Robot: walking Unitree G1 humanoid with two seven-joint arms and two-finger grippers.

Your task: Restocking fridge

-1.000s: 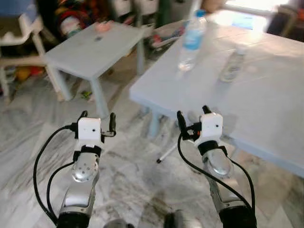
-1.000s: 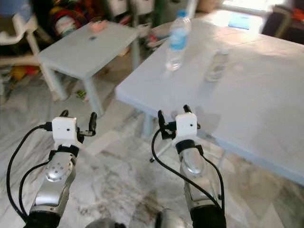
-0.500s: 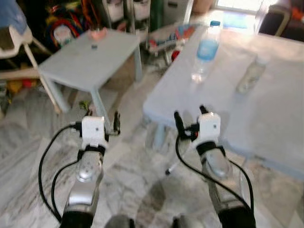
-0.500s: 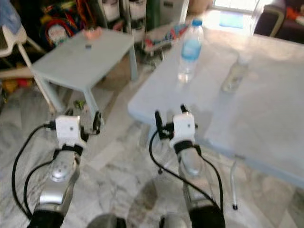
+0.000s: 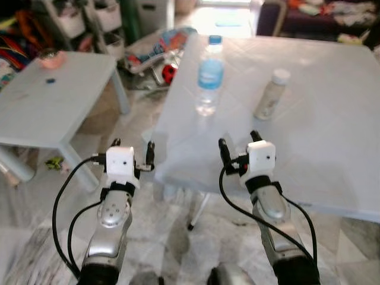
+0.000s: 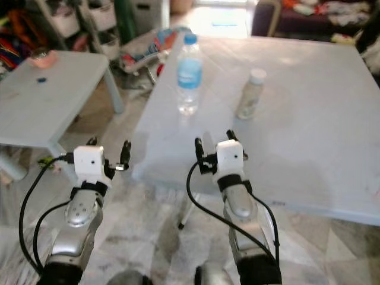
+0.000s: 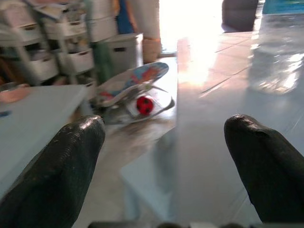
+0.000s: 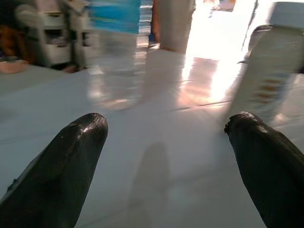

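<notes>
**Our two arms, as we see them**

We see two silver, rounded metal forearms. Each ends in a white boxy wrist block. The left gripper (image 5: 132, 144) and right gripper (image 5: 238, 142) each carry two long black fingers with rounded, shiny tips (image 7: 71, 156). Black cables loop from each block down along the arms. Small screw holes dot the left forearm.

I was looking into a lived-in home: pale plastic tables (image 5: 309, 89) on marble floor (image 5: 172, 231), white storage drawers (image 5: 89, 15) and scattered colourful toys (image 5: 160, 50) at upper left.
</notes>
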